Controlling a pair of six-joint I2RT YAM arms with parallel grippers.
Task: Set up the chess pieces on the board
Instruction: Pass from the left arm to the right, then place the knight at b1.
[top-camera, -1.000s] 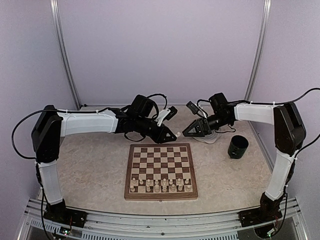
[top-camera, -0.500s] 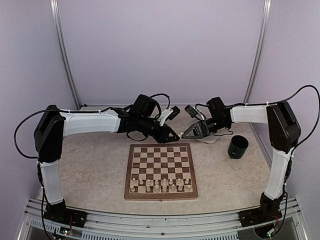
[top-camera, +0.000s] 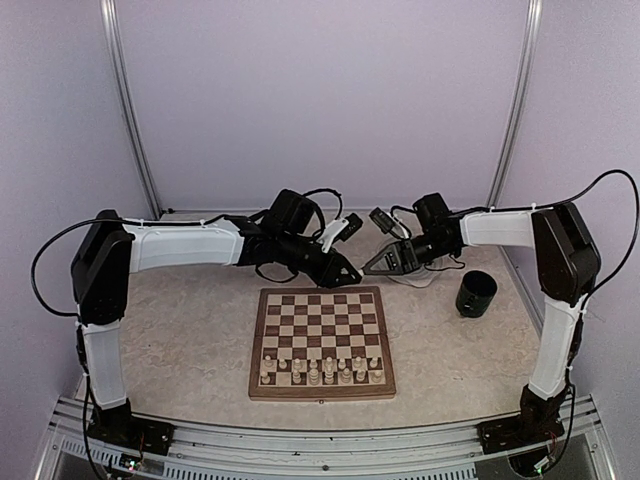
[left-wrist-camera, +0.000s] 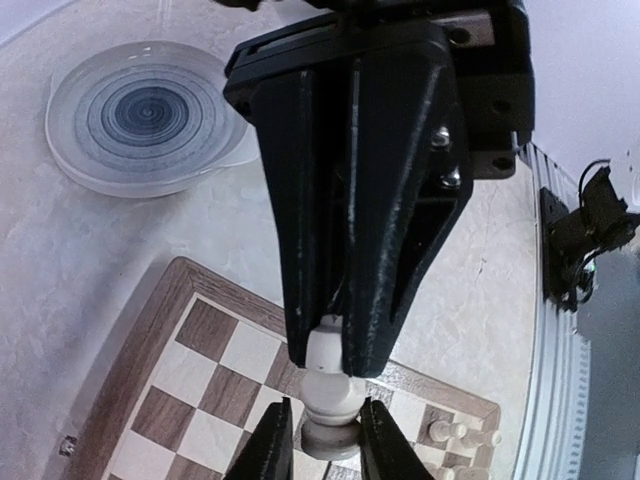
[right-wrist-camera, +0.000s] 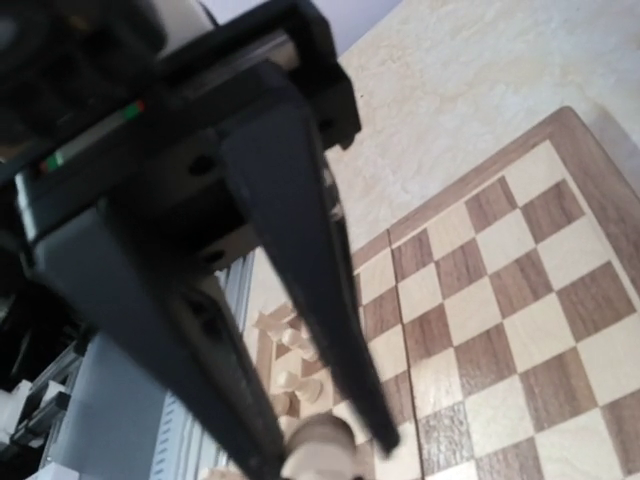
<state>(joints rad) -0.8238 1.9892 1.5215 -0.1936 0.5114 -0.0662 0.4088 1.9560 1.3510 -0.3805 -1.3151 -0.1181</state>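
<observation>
Cream chess piece (left-wrist-camera: 328, 395), pinched by right gripper (right-wrist-camera: 322, 450)

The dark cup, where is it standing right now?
In the top view, the dark cup stands on the table on the right side, just off the far right corner of the board.

The board (top-camera: 322, 310) lies in the middle of the table (top-camera: 180, 330). The pieces (top-camera: 320, 372) stand on its two nearest rows, at its 6 o'clock side. The cup (top-camera: 476, 293) sits on the table at 2 o'clock from the board, well apart from it. The plate (left-wrist-camera: 145, 115) lies at 1 o'clock, behind the far edge. Near that edge, at 12 o'clock, the left gripper (top-camera: 352, 273) and right gripper (top-camera: 368, 270) meet tip to tip above the board, one piece (left-wrist-camera: 325, 390) between them.
</observation>
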